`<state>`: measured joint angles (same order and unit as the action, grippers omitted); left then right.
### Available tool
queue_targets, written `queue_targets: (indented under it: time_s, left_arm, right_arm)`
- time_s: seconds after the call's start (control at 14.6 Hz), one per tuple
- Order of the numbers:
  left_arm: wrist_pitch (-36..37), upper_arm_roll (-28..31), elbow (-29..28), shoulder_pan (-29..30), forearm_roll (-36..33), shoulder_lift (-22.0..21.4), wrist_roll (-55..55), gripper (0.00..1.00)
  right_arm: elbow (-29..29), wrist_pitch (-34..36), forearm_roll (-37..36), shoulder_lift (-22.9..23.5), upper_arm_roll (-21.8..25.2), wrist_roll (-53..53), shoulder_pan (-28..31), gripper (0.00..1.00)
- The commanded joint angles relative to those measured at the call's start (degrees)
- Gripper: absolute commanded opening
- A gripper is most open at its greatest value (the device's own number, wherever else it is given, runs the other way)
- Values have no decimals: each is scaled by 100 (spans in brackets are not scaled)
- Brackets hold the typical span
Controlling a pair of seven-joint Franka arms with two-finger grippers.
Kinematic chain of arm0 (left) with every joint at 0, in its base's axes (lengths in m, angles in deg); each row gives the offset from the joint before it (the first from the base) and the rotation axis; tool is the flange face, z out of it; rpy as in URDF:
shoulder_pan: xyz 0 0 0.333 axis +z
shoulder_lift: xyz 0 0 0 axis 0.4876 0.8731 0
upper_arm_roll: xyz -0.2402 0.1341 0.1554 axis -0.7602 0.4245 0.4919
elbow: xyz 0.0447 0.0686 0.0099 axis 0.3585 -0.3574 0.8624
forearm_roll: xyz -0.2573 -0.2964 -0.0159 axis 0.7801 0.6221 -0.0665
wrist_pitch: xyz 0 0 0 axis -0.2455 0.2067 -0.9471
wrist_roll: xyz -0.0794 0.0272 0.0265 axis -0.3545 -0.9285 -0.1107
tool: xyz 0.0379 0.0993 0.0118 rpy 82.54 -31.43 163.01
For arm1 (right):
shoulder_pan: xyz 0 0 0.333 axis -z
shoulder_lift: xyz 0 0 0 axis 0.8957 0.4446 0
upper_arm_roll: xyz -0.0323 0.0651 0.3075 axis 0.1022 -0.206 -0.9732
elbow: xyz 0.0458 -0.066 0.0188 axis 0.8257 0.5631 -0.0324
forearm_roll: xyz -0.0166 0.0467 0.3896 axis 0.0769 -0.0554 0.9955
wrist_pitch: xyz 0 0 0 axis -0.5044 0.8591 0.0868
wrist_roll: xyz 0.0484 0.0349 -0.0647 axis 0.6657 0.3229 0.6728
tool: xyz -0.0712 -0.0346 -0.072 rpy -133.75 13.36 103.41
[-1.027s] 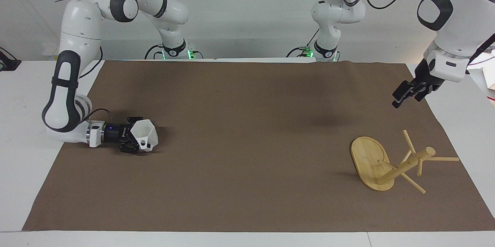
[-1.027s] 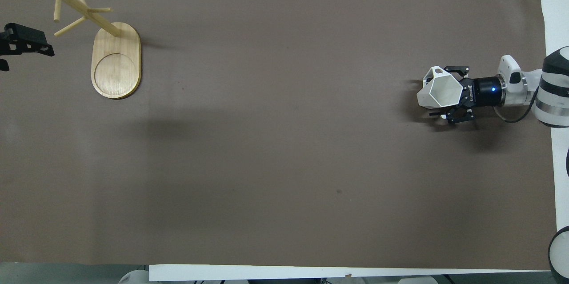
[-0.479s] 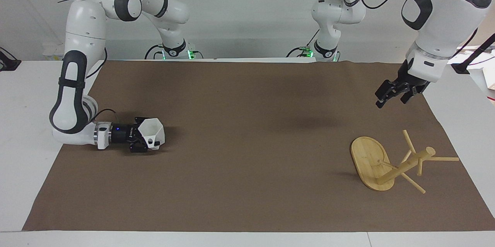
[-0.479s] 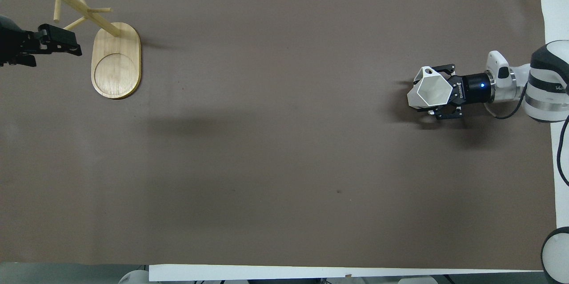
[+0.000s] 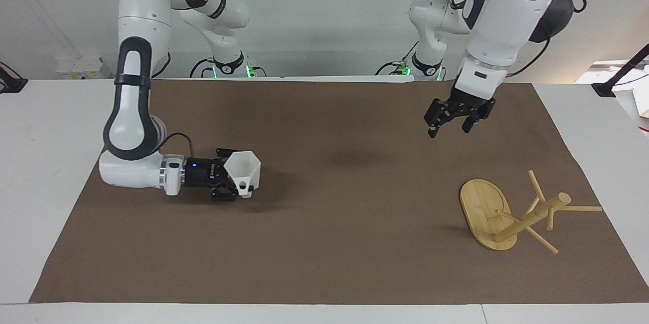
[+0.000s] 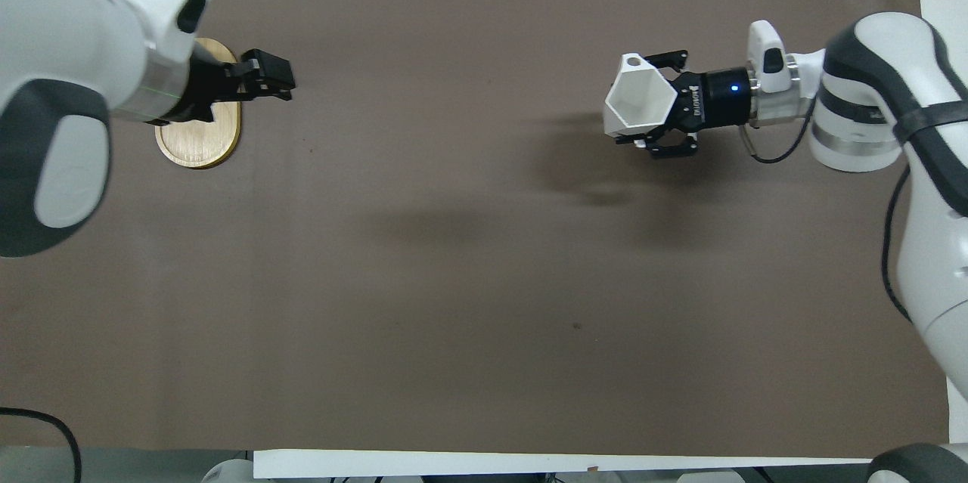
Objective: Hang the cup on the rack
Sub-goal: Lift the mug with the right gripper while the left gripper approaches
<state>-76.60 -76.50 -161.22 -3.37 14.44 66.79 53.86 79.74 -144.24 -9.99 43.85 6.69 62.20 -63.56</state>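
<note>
The cup [image 5: 244,170] is pinched in the right pincer [image 5: 234,177] above the desk [image 5: 324,243], well apart from the rack [image 5: 512,212] below the spread left pincer [image 5: 453,123], so the cup is not yet on a peg.

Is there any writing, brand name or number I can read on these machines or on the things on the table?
Right gripper, which holds the cup: a small white marking on its black body, too small to read.
Left gripper: no readable text.
Rack: no text visible.
Brown table cover: no text visible.
Nothing here can be quoted.
</note>
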Motion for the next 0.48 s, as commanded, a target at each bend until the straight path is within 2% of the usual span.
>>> queue_targets:
  time_s: [0.0,0.27,0.41]
  left_arm:
    - [-17,71,1144,-618,-48,1007,1241,100]
    - [-323,89,1533,-1155,-56,1596,2025,100]
    - [-333,71,1569,-1209,-48,1712,2044,100]
  right_arm:
    - [156,-469,488,-50,28,-131,-538,19]
    - [121,-1286,569,-216,28,-667,-1172,19]
    - [112,-1533,586,-234,19,-669,-1305,19]
